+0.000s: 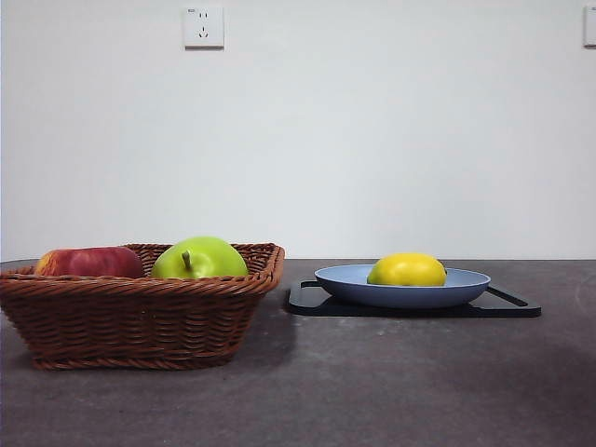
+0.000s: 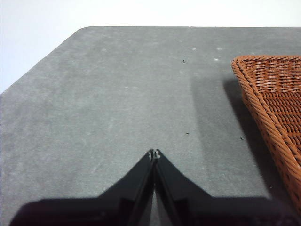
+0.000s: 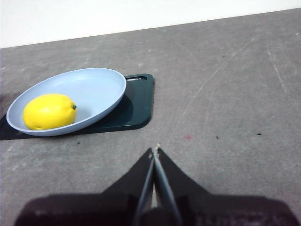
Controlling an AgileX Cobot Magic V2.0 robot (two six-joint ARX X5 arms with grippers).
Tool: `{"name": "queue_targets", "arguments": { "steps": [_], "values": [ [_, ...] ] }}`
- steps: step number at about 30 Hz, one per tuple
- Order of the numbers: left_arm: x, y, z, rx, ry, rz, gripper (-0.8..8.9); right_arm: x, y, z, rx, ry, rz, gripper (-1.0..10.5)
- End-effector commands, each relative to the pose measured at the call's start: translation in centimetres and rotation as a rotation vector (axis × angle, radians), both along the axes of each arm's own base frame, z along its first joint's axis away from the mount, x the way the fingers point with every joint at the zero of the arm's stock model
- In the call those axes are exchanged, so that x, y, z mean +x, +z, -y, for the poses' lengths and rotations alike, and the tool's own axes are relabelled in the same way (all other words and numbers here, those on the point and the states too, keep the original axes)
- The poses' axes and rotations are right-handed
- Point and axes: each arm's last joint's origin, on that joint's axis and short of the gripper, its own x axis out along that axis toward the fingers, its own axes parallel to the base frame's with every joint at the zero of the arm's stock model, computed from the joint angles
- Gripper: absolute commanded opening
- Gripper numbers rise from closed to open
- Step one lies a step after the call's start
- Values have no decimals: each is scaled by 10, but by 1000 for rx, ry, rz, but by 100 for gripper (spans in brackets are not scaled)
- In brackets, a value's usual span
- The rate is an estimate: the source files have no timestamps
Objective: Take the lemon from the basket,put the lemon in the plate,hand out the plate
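One lemon point(image 1: 406, 270) lies in one light-blue plate point(image 1: 466, 282) on a black tray point(image 1: 507, 306); two apples (red point(image 1: 90, 262), green point(image 1: 200, 258)) fill one wicker basket point(image 1: 140, 317); both the left gripper point(image 2: 154, 153) and right gripper point(image 3: 154, 150) are closed, empty, above bare table point(image 1: 419, 382).

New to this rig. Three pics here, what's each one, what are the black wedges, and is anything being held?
It is a two-armed table robot. The front view comes from a low camera looking level across the table. The other two come from cameras on each arm's wrist, and the black wedges at their bottom edges are that arm's own jaws.

On the table: a wicker basket holding a red apple and a green apple, and beside it a black tray carrying a light-blue plate with the lemon in it.

Nothing is held. The left gripper is shut over bare table near the basket; the right gripper is shut, off to one side of the plate.
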Motion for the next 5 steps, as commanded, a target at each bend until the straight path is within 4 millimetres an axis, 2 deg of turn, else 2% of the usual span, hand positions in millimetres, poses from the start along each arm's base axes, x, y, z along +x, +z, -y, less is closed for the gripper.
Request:
{"name": "queue_targets", "arguments": {
  "steps": [1,5],
  "values": [
    [1,-3,0,-9,3,1,8,0,-2,0,9,-7,-10,4],
    [1,-3,0,-9,3,1,8,0,-2,0,9,-7,-10,4]
  ]
}}
